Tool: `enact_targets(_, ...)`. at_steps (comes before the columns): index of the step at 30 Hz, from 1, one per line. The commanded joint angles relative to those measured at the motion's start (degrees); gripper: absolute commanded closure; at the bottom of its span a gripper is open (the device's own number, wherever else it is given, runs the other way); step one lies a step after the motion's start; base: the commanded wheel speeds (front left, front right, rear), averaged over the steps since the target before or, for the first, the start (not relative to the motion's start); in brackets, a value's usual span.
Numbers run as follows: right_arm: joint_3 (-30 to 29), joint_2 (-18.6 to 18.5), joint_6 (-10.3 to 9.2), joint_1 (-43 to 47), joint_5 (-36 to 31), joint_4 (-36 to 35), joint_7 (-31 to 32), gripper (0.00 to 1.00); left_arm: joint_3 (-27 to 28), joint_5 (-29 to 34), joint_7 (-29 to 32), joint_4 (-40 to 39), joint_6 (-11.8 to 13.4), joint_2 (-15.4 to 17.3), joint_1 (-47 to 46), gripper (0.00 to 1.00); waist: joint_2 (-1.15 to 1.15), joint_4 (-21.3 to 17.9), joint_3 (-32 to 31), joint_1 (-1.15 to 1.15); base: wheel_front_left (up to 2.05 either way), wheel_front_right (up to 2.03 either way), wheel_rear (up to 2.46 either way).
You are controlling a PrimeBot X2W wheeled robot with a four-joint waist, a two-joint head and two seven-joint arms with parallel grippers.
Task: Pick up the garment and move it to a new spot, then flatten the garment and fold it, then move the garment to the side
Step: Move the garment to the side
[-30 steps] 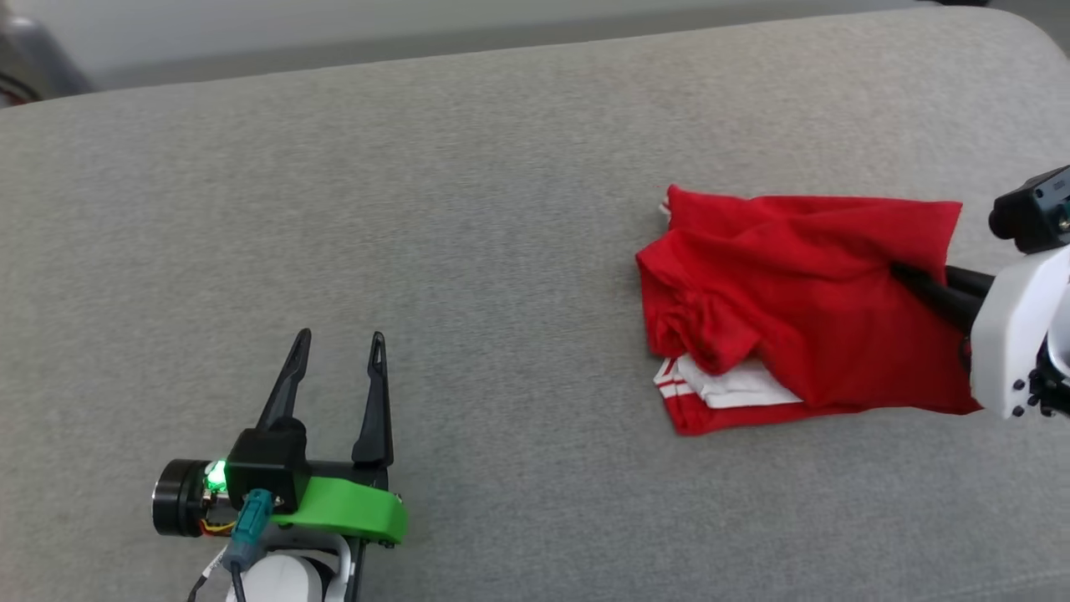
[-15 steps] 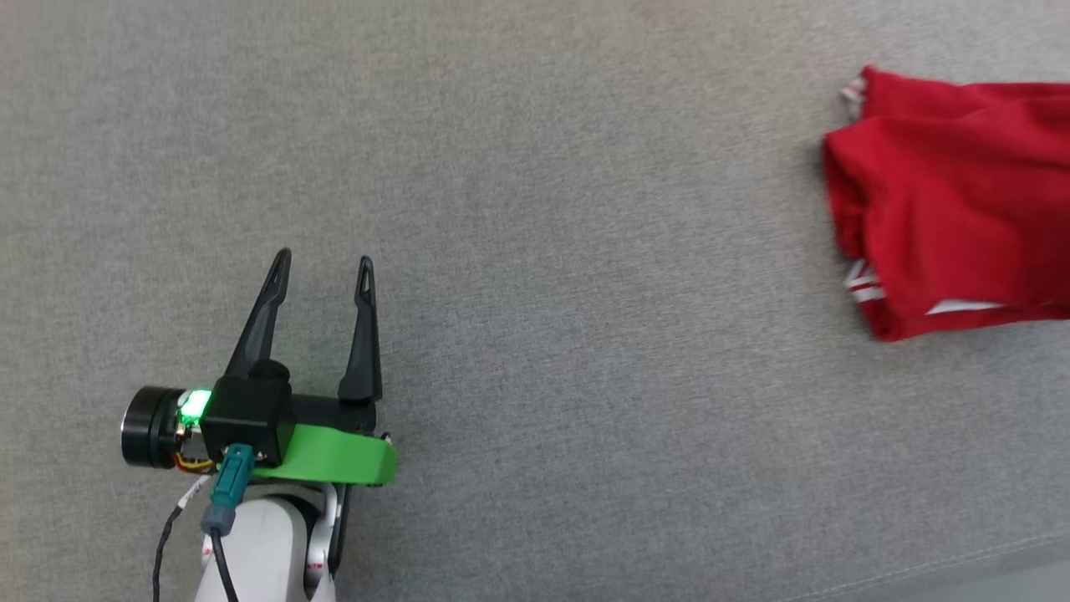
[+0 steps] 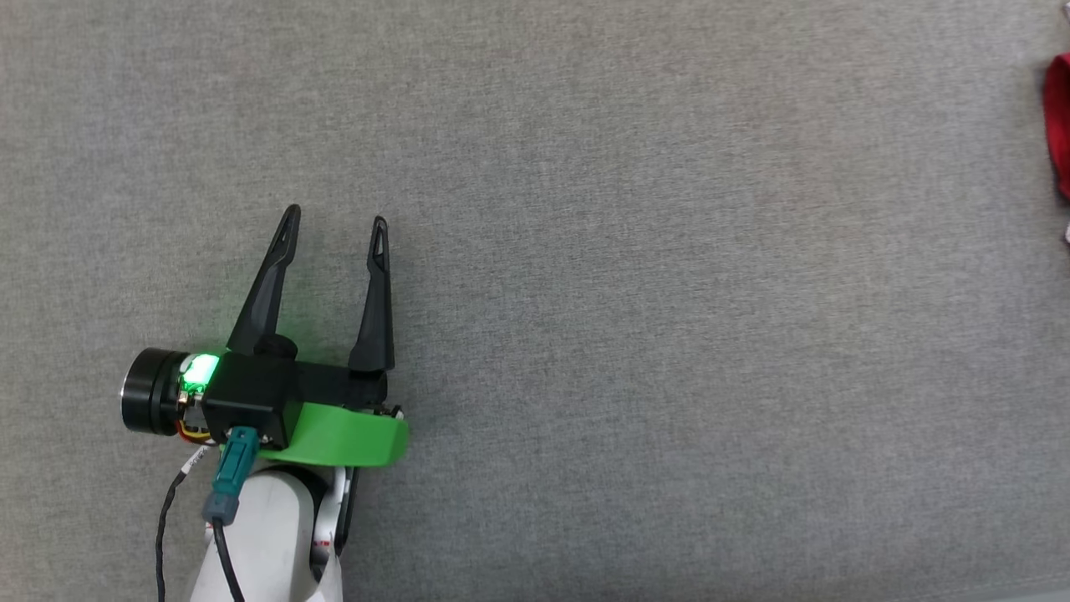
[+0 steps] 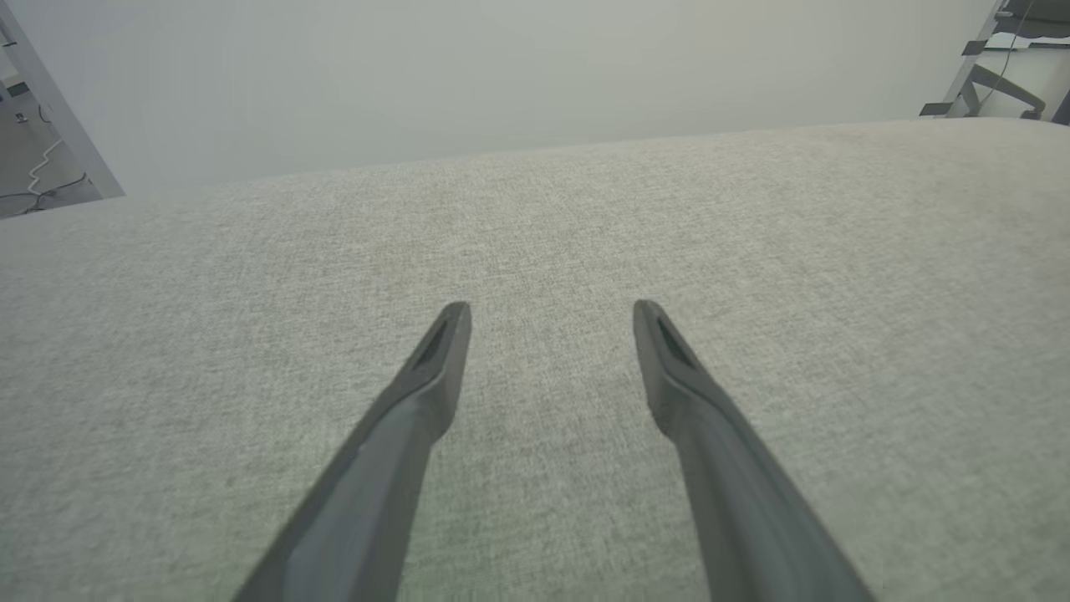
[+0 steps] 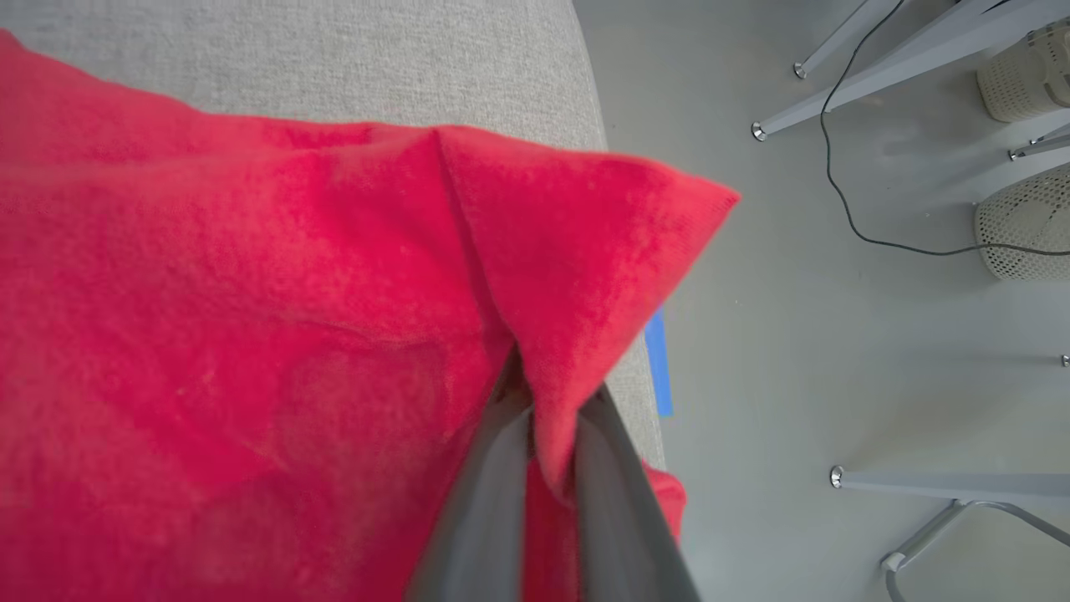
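Right claw pinched shut on red jersey, 3 o'clock in head view, at rim of grey cushion. Left claw wide, empty, 9 o'clock. Likely side-move step; next: lower, release inboard.

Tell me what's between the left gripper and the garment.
Nothing: the head view shows bare grey fabric from the left gripper to the garment at the right edge.

Red knit-fabric garment: bunched and creased, spread over the end of the grey woven cushion, with one pointed corner overhanging the cushion's edge. A raised fold is pinched between the closed fingers of the right gripper. In the head view, a red sliver of it lies at the cushion's right side.
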Motion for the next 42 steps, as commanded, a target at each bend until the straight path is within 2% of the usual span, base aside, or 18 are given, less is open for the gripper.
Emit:
enact_targets(1, -0.4, 1.1, -0.04, -1.1, -1.0, 0.7, -0.8, 0.61, 0.0, 0.4, -0.3, -0.2, 0.5, 0.4, -1.2, 0.00, 0.00, 0.9, 1.2, -0.01, 0.00, 0.00, 0.00)
enact_targets(2, -0.9, 1.7, -0.04, -1.4, -1.7, 1.3, -1.5, 0.02, 0.0, 0.4, -0.3, -0.2, 0.6, 0.5, -1.3, 0.00, 0.00, 0.9, 1.2, -0.01, 0.00, 0.00, 0.00)
enact_targets(3, -1.3, 2.2, -0.04, -1.7, -2.2, 1.8, -2.1, 0.00, 0.0, 0.3, -0.3, -0.1, 0.7, 0.5, -1.4, 0.00, 0.00, 0.8, 1.1, -0.01, 0.00, 0.00, 0.00)
enact_targets(9, -5.7, 3.6, -0.04, -0.4, -4.4, 5.2, -7.8, 0.00, -0.8, -0.2, -0.3, 0.9, 1.2, 0.1, -1.1, 0.00, 0.00, 1.6, -2.7, -0.01, 0.00, 0.00, 0.00)
enact_targets(15, -10.1, 3.4, -0.04, 2.8, -9.4, 5.2, -18.1, 0.00, -0.4, -1.1, -0.3, 1.9, 1.8, -0.3, 1.3, 0.00, 0.00, 1.7, -8.0, -0.01, 0.00, 0.00, 0.00)
enact_targets(22, -15.9, 8.5, -0.04, 5.8, -13.2, 0.0, -30.5, 0.00, 0.3, -1.9, -0.3, 2.4, 2.1, -0.6, 4.6, 0.00, 0.00, 2.5, -13.8, -0.01, 0.00, 0.00, 0.00)
enact_targets(26, -20.3, 13.2, -0.04, 8.9, -16.3, -6.0, -33.7, 0.00, 0.9, -2.2, -0.3, 2.7, 2.2, -0.8, 6.0, 0.00, 0.00, 3.6, -16.2, -0.01, 0.00, 0.00, 0.00)
enact_targets(33, -26.7, 26.6, -0.04, 16.9, -24.4, -23.4, -34.7, 0.00, 2.0, -2.6, -0.3, 3.5, 1.9, -1.0, 7.8, 0.00, 0.00, 5.4, -19.7, -0.01, 0.00, 0.00, 0.00)
enact_targets(37, -26.4, 33.5, -0.04, 22.0, -28.0, -32.7, -34.7, 0.00, 2.2, -2.7, -0.3, 4.0, 1.7, -1.2, 8.2, 0.00, 0.00, 6.5, -21.4, -0.01, 0.00, 0.00, 0.00)
enact_targets(42, -22.1, 39.8, -0.04, 28.3, -30.3, -38.2, -34.8, 0.00, 2.9, -3.0, -0.3, 5.1, 1.2, -1.3, 8.5, 0.00, 0.00, 7.5, -23.2, -0.01, 0.00, 0.00, 0.00)
